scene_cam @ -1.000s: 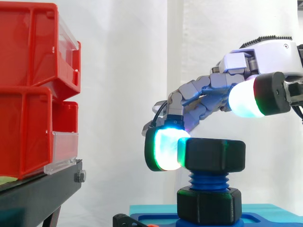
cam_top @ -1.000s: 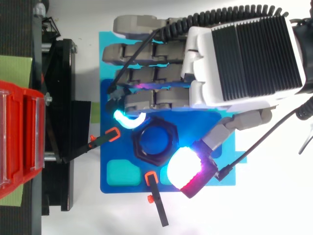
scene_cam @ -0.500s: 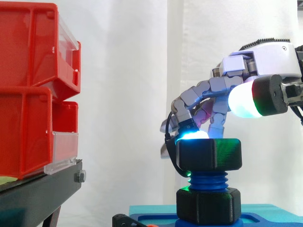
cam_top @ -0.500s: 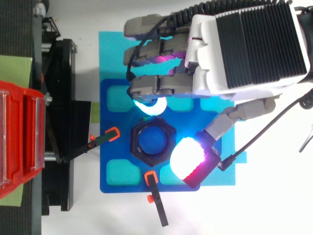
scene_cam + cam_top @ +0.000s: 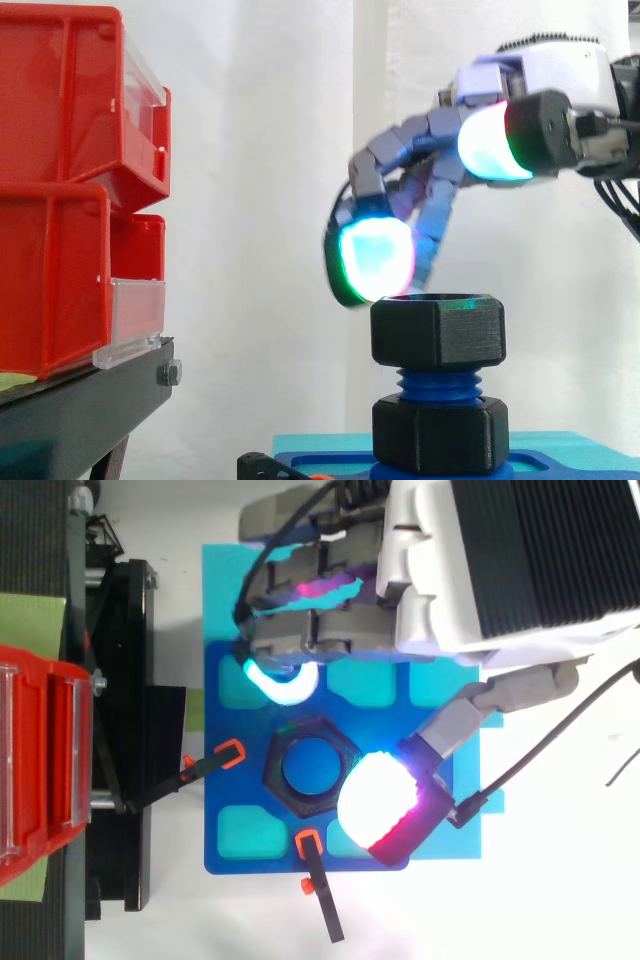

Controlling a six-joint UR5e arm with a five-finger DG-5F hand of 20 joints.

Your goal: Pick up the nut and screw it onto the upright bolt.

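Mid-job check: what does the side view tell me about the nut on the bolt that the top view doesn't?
Side view alone: blue bolt threads are exposed between the nut and the black hex base. The finger pad hangs about level with the nut's top, and the thumb pad is well above it.

Top view alone: the bolt's end sits centred in the nut's hole, and the finger pad stands clear of the nut's rim.

Both: the hand is off the nut, fingers curled, holding nothing.
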